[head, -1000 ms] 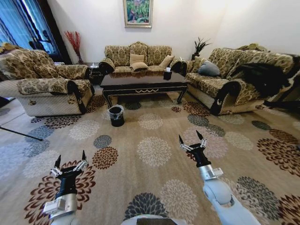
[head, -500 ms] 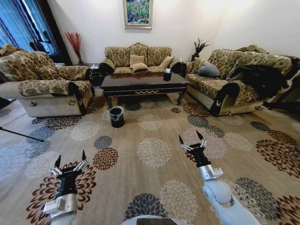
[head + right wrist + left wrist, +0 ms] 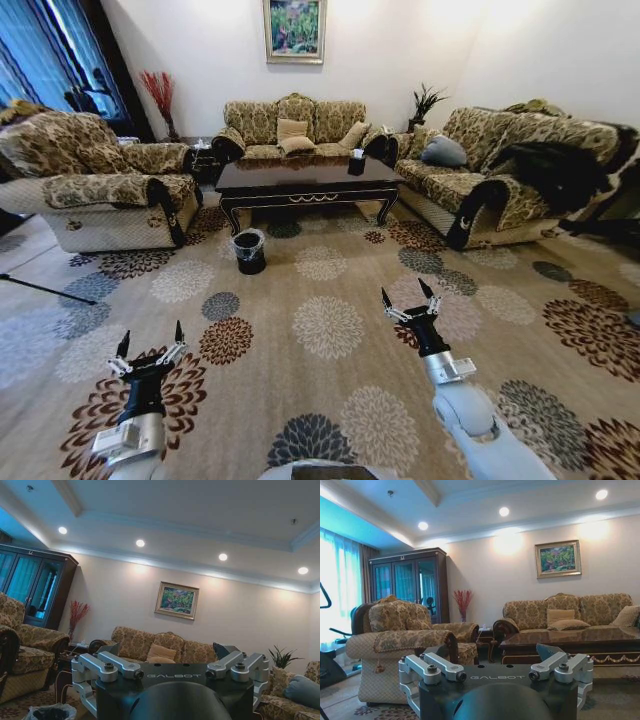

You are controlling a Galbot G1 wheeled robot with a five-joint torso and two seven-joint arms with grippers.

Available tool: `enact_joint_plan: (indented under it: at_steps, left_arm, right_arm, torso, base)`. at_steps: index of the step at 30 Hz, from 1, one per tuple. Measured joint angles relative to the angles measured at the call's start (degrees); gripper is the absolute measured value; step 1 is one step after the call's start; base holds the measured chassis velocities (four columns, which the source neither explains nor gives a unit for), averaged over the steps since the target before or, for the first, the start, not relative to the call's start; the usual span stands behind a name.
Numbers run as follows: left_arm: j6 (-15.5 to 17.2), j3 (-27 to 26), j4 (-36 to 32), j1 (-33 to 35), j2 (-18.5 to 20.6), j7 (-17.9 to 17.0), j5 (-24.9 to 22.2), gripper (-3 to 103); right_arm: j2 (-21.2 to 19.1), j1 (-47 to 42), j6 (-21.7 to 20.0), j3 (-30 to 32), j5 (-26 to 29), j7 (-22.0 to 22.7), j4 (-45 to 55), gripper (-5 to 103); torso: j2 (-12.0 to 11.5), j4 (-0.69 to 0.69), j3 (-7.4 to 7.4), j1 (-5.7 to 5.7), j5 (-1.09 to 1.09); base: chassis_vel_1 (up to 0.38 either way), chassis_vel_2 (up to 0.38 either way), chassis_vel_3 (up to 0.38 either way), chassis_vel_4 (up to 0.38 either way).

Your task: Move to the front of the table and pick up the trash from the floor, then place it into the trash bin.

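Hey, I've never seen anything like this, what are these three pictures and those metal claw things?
It is a wheeled robot with two arms in a living room. The wide picture comes from its head camera; the other two come from cameras on each wrist. The claws are its end effectors: the left end effector and the right end effector are both open, empty, and held above the carpet. Ahead stands the table with a small black box on it, and the trash bin sits on the floor by the table's front left corner.

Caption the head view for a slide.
Both grippers, left and right, open above patterned carpet, facing the table and trash bin.
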Motion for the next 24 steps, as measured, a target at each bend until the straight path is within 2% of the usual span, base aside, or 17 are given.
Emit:
enact_joint_plan:
  at_steps: [17, 20, 24]
  left_arm:
    - [0.0, 0.0, 0.0, 0.0, 0.0, 0.0, 0.0, 100]
    - [0.0, 0.0, 0.0, 0.0, 0.0, 0.0, 0.0, 100]
    - [0.0, 0.0, 0.0, 0.0, 0.0, 0.0, 0.0, 100]
  right_arm:
    - [0.0, 0.0, 0.0, 0.0, 0.0, 0.0, 0.0, 100]
    - [0.0, 0.0, 0.0, 0.0, 0.0, 0.0, 0.0, 100]
    - [0.0, 0.0, 0.0, 0.0, 0.0, 0.0, 0.0, 100]
  torso:
    - [3.94, 0.0, 2.26, 1.67, 0.0]
    - [5.61, 0.0, 3.24, 2.37, 0.0]
    - [6.58, 0.0, 3.78, 2.79, 0.0]
  base:
    - [0.0, 0.0, 0.0, 0.0]
    - [0.0, 0.0, 0.0, 0.0]
    - [0.0, 0.0, 0.0, 0.0]
